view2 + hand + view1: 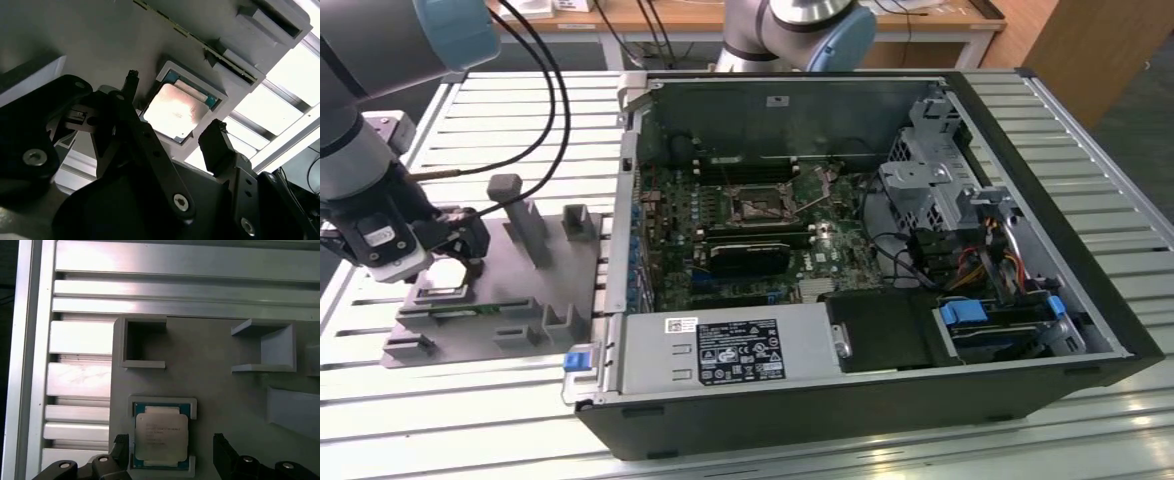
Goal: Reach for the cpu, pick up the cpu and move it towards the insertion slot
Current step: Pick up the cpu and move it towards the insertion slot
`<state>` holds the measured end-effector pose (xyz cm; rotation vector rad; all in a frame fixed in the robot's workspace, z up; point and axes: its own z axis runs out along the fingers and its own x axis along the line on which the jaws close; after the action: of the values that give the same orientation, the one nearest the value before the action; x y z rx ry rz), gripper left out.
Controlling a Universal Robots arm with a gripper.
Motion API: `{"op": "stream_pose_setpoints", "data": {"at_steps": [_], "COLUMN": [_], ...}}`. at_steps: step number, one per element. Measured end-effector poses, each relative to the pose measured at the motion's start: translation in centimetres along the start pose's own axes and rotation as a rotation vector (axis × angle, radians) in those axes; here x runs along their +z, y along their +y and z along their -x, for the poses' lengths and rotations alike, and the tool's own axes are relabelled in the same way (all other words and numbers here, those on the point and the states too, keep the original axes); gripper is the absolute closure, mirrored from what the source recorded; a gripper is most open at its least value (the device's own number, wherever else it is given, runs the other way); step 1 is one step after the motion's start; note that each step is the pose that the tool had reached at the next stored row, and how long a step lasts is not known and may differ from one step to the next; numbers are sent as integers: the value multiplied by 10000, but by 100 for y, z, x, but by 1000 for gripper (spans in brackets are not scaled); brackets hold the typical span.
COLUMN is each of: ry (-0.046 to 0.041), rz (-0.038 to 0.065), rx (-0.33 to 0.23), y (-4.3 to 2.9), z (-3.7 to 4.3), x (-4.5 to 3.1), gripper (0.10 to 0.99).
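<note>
Holding my hand (170,442) open and empty astride the cpu (161,437); insertion slot (758,205) at 3 o'clock in the exterior view. Off-centre closing could tip it.

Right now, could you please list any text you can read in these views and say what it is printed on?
No text can be read.
Printed lines on the cpu lid: too faint to read.
Print on the power supply labels: too small to read.
</note>
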<state>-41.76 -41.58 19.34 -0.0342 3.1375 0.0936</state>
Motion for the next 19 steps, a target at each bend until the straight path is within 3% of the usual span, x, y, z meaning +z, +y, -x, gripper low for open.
{"op": "stream_pose_setpoints", "data": {"at_steps": [8,9,16,17,19], "ry": [-75,-74,-74,-75,-74], "rz": [-1,-2,-2,-2,-2], "rx": [-4,-5,-4,-4,-4], "y": [9,9,24,24,25], "z": [-45,-48,-56,-59,-63], "x": [58,58,72,73,75], "gripper": [333,408,420,490,490]}}
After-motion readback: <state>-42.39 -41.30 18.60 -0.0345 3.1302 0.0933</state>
